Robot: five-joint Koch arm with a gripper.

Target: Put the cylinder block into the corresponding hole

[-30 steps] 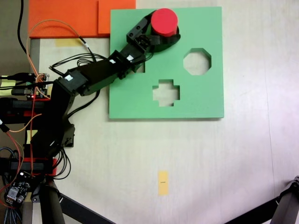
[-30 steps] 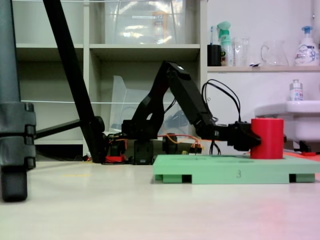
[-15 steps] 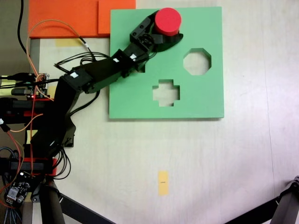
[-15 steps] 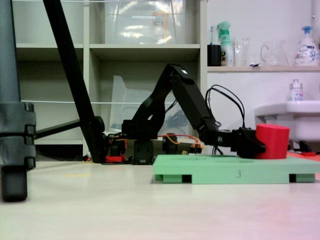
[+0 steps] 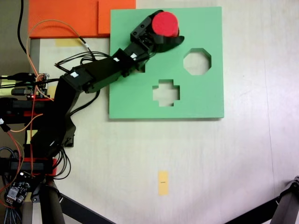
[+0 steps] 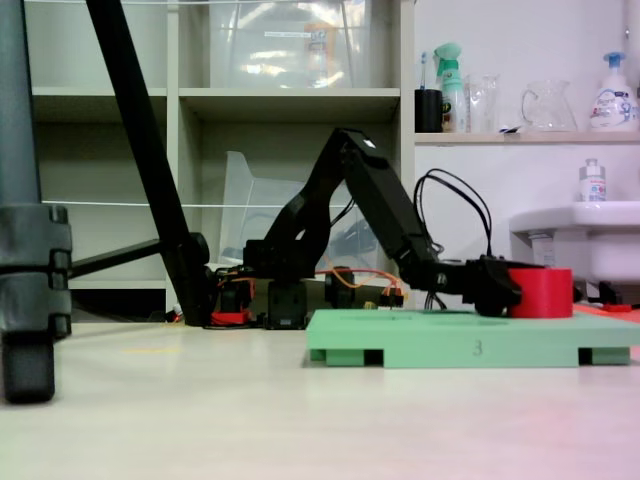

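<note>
Red cylinder block (image 5: 165,24), green foam board (image 5: 205,98) with shaped holes, black arm (image 5: 93,77), orange foam sheets (image 5: 65,16), pale beige table (image 5: 210,177), small yellow tape mark (image 5: 162,182).

A matt, foam-like red surface is shown by the cylinder block (image 5: 166,23) held between the jaws of the gripper (image 5: 164,31), which looks like black plastic. Beneath the gripper, matt green foam is seen on the board (image 5: 196,100).

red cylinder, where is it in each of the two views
Fixed view from above: the red cylinder sits near the top edge of the green board, between the gripper jaws.
Fixed view from the side: red cylinder at right, sunk low in the board.
Shared landmark: the green board.
</note>
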